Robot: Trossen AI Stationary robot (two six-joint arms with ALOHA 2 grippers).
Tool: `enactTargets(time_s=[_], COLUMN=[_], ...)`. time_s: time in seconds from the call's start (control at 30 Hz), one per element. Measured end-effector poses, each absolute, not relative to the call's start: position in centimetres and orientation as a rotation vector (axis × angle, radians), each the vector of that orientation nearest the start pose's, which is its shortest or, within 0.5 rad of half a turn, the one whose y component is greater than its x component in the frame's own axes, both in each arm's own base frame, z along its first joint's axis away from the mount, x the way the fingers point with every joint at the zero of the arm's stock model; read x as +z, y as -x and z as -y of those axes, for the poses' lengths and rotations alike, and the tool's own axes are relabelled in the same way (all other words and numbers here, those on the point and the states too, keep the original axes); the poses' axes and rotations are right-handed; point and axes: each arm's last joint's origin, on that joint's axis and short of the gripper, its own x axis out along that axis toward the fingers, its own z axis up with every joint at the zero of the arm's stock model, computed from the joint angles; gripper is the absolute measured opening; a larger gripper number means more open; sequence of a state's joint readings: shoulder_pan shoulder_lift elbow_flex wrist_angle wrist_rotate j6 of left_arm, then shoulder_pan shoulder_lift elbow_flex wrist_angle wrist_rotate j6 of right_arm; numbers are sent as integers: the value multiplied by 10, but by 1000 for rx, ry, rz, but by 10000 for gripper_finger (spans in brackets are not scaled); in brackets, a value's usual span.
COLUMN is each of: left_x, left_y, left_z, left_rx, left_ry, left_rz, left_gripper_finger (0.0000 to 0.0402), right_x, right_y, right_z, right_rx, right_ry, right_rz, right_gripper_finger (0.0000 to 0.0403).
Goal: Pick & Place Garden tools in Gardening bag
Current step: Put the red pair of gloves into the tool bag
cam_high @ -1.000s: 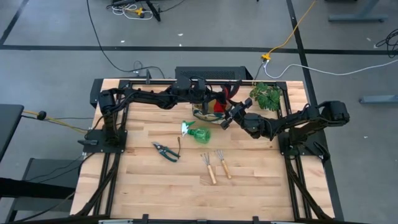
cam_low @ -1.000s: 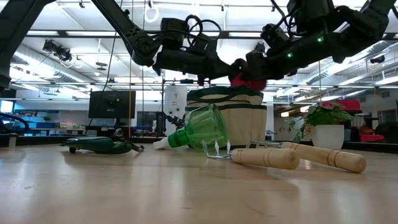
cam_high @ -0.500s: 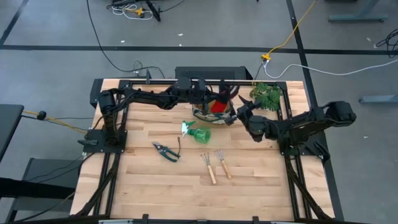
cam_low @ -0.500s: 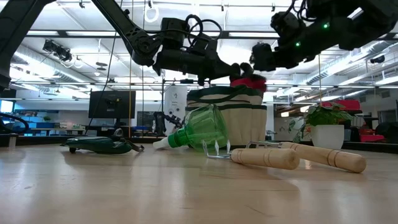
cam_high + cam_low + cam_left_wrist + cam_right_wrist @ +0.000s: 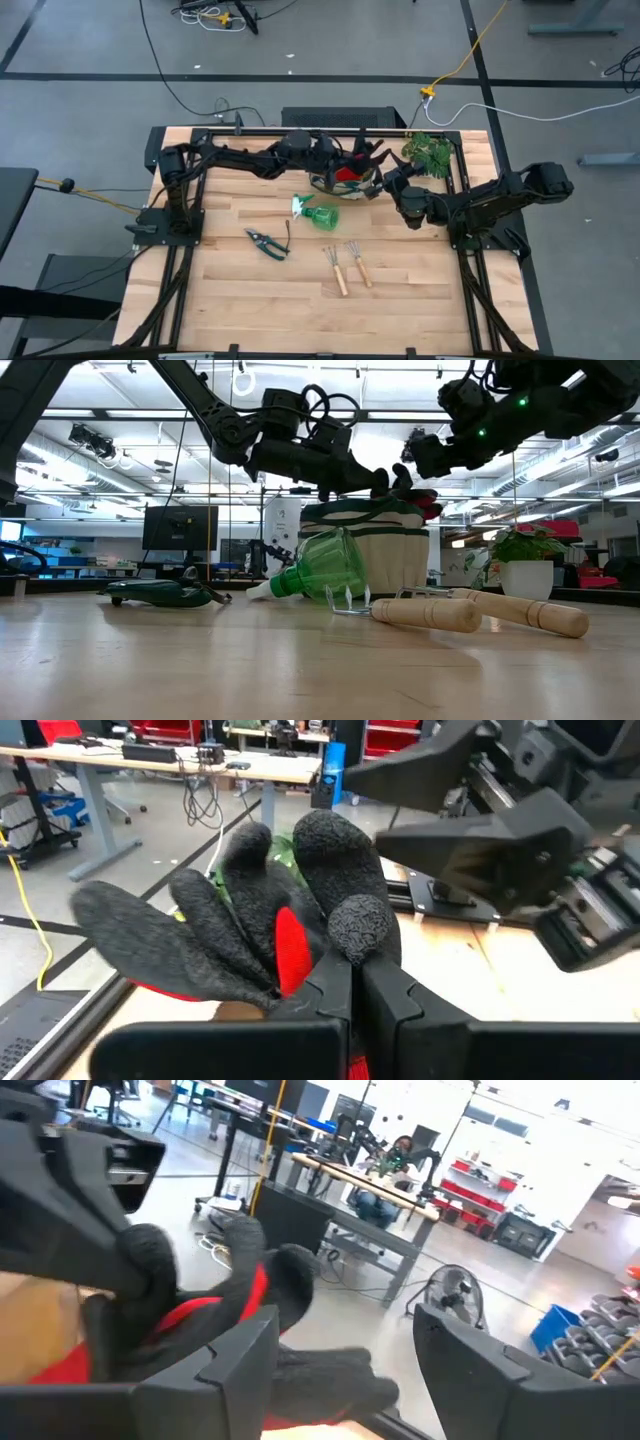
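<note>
Near the top centre of the high view, the left gripper [image 5: 340, 166] is pinched tight on the red-and-black gloves [image 5: 347, 173], holding them over the mouth of the gardening bag [image 5: 385, 550]. The right gripper [image 5: 385, 178], which half a second ago was still close against the gloves, has its fingers part open and has drawn back toward the right of the frame, holding nothing (a handover, by the look of it). So the gloves now hang on the left arm alone, and lowering them into the bag seems the step in hand. The green spray bottle [image 5: 318, 213], pruning shears [image 5: 266, 243] and two mini rakes [image 5: 347, 265] lie on the table [image 5: 250, 300], centre frame, waiting.
</note>
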State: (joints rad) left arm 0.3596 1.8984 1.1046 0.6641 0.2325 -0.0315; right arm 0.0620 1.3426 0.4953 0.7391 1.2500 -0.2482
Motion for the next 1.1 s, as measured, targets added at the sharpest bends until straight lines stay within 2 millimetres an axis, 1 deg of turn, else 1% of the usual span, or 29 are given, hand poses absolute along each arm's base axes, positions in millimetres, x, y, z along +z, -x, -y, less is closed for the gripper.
enactTargets(time_s=[0.17,0.3,0.57,0.77,1.0,1.1], left_x=[204,199,195,186,185,186], left_y=[-392,-393,-393,-390,-390,-390], left_z=[-133,-128,-124,-123,-123,-123], left_rx=[111,104,85,93,92,91], left_ry=[63,76,90,130,140,143], left_rz=[-167,-218,-265,-363,-365,-364], left_gripper_finger=[6,7,6,20,7,18], right_x=[209,209,211,212,215,215], right_y=[-245,-244,-242,-242,-242,-242], right_z=[12,13,13,14,13,13], right_rx=[-1179,-1230,-1277,-1294,-1296,-1294], right_ry=[288,291,291,308,288,286], right_rz=[-239,-245,-242,-255,-229,-227], right_gripper_finger=[233,233,233,233,233,233])
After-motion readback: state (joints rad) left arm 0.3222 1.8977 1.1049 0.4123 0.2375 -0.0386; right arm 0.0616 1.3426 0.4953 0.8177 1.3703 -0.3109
